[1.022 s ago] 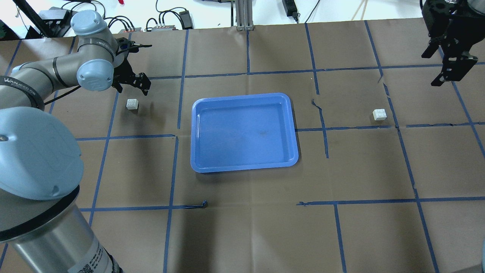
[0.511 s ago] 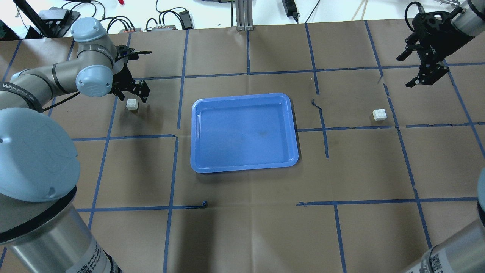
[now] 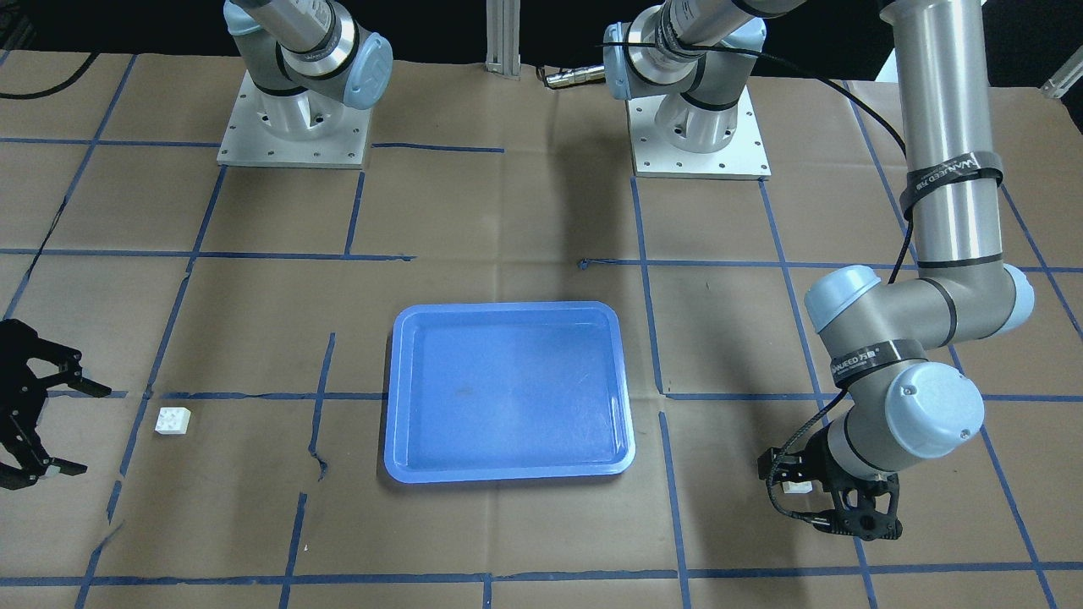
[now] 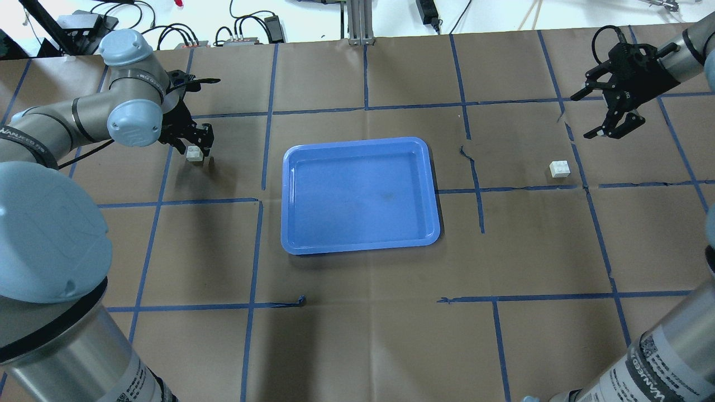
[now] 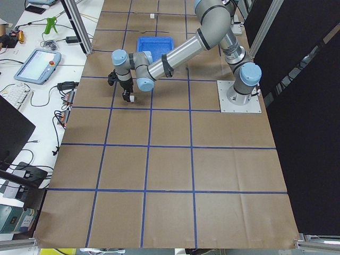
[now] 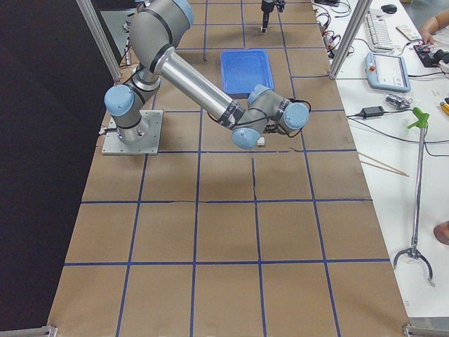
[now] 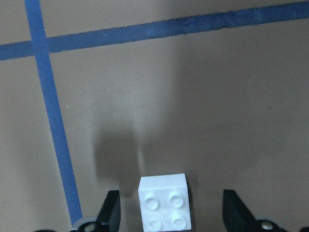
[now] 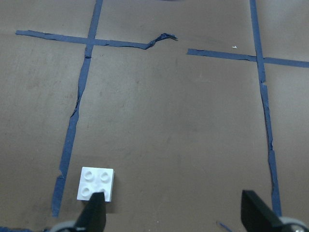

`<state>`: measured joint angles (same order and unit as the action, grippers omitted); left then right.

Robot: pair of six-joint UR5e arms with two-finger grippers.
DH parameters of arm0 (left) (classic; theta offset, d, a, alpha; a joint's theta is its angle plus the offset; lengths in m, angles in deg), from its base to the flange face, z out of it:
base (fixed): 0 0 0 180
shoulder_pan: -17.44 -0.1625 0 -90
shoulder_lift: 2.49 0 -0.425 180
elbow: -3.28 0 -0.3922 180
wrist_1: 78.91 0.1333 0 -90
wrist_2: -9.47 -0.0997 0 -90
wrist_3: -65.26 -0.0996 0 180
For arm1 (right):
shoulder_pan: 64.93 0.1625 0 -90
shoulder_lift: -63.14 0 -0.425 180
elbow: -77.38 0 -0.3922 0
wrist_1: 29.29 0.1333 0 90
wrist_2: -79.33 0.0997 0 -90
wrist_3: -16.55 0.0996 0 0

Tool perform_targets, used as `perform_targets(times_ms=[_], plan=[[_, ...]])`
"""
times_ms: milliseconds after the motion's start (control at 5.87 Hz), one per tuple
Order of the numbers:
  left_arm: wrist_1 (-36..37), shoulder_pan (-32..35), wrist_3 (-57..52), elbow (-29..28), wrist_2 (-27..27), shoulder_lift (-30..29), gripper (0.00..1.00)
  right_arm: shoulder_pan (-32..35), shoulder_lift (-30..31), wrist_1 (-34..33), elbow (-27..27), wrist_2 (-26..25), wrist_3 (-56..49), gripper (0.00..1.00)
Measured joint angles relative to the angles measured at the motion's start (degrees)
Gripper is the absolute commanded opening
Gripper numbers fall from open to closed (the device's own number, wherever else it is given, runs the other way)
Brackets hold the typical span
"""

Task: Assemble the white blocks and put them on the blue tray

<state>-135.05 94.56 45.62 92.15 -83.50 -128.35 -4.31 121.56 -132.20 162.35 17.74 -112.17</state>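
One white block [image 4: 194, 153] lies on the brown table, left of the blue tray [image 4: 357, 140]. My left gripper [image 4: 194, 146] is open and low, with a finger on either side of this block. In the left wrist view the block [image 7: 164, 201] sits between the two fingertips [image 7: 110, 212] with gaps on both sides. The other white block [image 4: 559, 168] lies right of the tray. My right gripper [image 4: 584, 116] is open, empty and raised, beyond this block and slightly to its right. The right wrist view shows that block [image 8: 96, 183] near the left finger [image 8: 94, 212].
The blue tray [image 3: 508, 309] holds nothing and lies mid-table. Blue tape lines [image 4: 254, 245] cross the brown paper cover, torn in places [image 4: 472, 162]. Cables and power supplies [image 4: 246, 33] lie along the far edge. Both arm bases [image 3: 292, 127] stand at the robot's side.
My left gripper has moved down and closer, from beyond the left block to straddling it. My right gripper has swung in and lower towards the right block. Neither block has moved.
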Motion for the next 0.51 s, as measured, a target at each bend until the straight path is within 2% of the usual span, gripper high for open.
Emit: perform_targets(times_ms=[341, 511], plan=[[0.08, -0.02, -0.62, -0.05, 0.05, 0.29, 0.07, -1.07, -2.2, -0.3, 2.87, 3.21, -1.46, 1.0], [0.02, 0.02, -2.19, -0.17, 0.03, 1.02, 0.06, -1.55, -2.45, -0.4, 4.74, 5.08, -1.58, 1.0]])
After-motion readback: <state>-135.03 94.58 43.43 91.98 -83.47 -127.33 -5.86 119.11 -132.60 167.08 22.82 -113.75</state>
